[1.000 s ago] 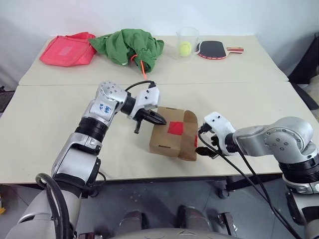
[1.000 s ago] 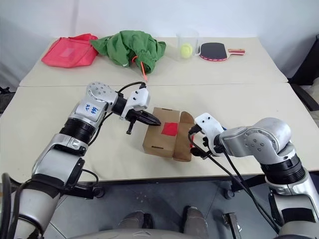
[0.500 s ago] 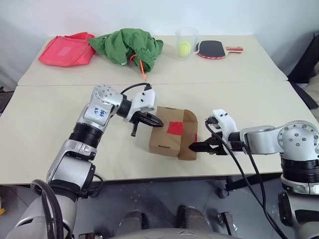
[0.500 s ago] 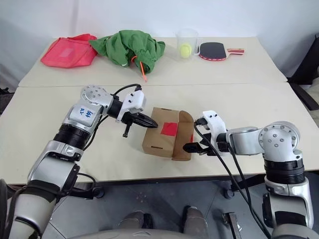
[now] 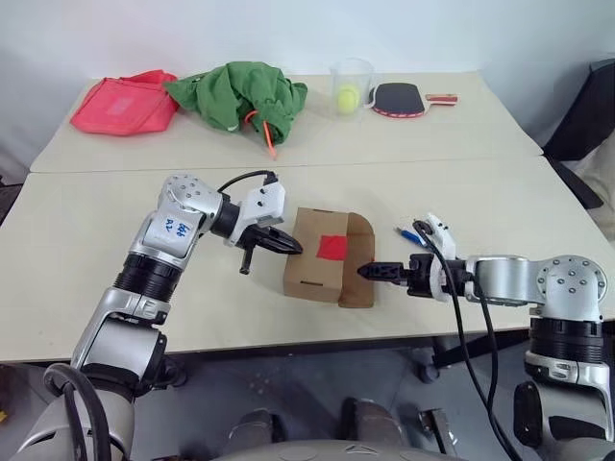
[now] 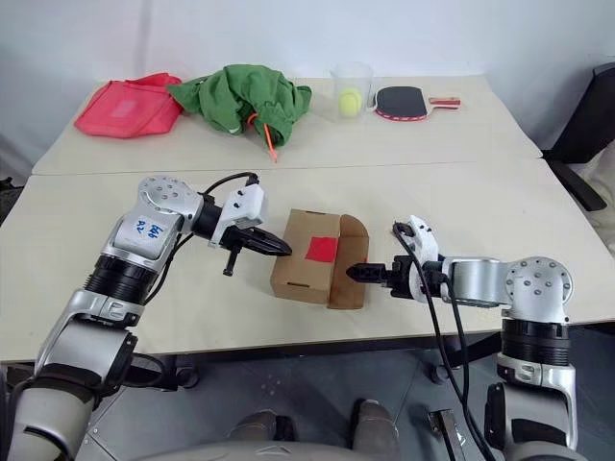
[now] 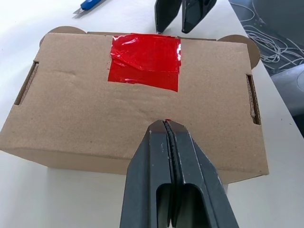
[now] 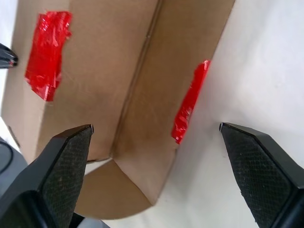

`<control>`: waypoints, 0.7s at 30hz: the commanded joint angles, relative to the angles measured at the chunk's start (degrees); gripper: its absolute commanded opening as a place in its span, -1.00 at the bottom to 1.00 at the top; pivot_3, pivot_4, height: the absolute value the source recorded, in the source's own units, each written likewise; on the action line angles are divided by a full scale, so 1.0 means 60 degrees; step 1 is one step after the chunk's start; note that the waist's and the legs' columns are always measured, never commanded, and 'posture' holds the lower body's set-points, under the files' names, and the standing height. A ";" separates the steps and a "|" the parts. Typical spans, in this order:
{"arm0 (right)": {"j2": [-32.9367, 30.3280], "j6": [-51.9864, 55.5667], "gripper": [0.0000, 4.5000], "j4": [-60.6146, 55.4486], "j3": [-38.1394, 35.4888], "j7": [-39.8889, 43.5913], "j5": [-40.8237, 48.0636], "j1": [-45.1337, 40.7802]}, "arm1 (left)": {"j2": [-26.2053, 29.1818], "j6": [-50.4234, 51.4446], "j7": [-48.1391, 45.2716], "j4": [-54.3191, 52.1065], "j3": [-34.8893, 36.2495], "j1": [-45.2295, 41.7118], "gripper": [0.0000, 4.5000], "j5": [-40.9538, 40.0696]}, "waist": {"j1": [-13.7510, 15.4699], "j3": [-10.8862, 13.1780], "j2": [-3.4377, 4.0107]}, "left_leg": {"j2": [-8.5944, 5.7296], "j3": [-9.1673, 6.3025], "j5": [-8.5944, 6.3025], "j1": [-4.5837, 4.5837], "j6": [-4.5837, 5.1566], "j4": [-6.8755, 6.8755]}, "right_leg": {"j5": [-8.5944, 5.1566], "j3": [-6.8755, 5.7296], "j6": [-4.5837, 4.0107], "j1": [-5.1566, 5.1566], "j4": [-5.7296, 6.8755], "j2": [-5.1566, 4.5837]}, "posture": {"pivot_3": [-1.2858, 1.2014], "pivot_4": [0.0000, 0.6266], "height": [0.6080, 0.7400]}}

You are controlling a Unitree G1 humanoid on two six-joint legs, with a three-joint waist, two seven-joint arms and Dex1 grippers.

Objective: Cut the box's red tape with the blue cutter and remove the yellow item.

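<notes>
Since the earlier frames, we see the right arm has rolled its wrist and swung round, so its end effector now aims sideways at the box's flap instead of hanging beside it; the left arm has pulled back slightly toward its own side.

Going left to right across the worktop [image 5: 86,216]: at the far edge sit a pink-red cloth bag [image 5: 123,101] and a green cloth heap [image 5: 238,91] with an orange-red stick [image 5: 263,139] poking out, its upper end buried in the folds.

Nearer us, the left end effector [image 5: 286,246] has its fingers pressed fully together with nothing between them, tip right at the box's left edge; we can't tell if it actually touches.

The box [image 5: 325,255] lies mid-worktop with the red tape [image 5: 332,247] on top. One flap hangs at its right side, and the right wrist view shows a second strip of red along that flap's edge. What's inside is hidden, so no yellow item for us to report.

The right end effector [image 5: 369,272] is spread wide, empty, tips just beside the flap. The blue cutter [image 5: 410,233] lies on the worktop behind that wrist, partly covered by it.

At the far right edge: a clear cup [image 5: 352,79] with a yellow-green ball [image 5: 346,96] inside, and a paddle [image 5: 402,98].
</notes>
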 commanded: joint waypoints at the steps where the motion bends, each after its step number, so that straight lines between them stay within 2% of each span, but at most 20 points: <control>1: 0.0242 0.0068 0.98 0.0265 0.0359 0.0464 -0.0304 -0.0252 | -0.0054 -0.0018 -0.0008 0.0300 -0.0531 0.0142 -1.00 0.0339 | -0.0003 0.0000 0.0000 | 0.0000 0.0000 0.0000 0.0000 0.0000 0.0002 | 0.0000 0.0001 0.0000 0.0000 0.0001 0.0000 | 0.03 -0.52 1.00; 12: 0.0653 0.0075 0.98 0.0932 0.0558 0.1754 -0.2003 -0.0905 | -0.0205 -0.0354 -0.0019 0.0960 -0.0639 -0.0309 -1.00 0.0379 | -0.0011 -0.0002 0.0002 | 0.0008 0.0015 0.0000 0.0007 0.0006 0.0011 | 0.0000 0.0029 0.0000 0.0000 0.0003 -0.0002 | 0.03 -0.52 1.00; 15: 0.0682 0.0153 0.71 0.0885 0.0454 0.2040 -0.2317 -0.0901 | -0.0229 -0.0452 -0.0009 0.1126 -0.0648 -0.0408 -1.00 0.0392 | -0.0010 -0.0002 0.0003 | 0.0012 0.0022 0.0002 0.0009 0.0010 0.0012 | 0.0000 0.0041 0.0000 0.0000 0.0003 -0.0004 | 0.03 -0.52 1.00; 21: 0.0851 0.0213 -0.21 0.0825 0.0349 0.2576 -0.3020 -0.0943 | -0.0313 -0.0669 -0.0021 0.1490 -0.0697 -0.0593 -1.00 0.0421 | 0.0013 0.0000 0.0005 | 0.0008 0.0023 0.0001 -0.0002 0.0015 0.0012 | 0.0000 0.0050 0.0000 -0.0011 0.0002 -0.0010 | 0.03 -0.52 1.00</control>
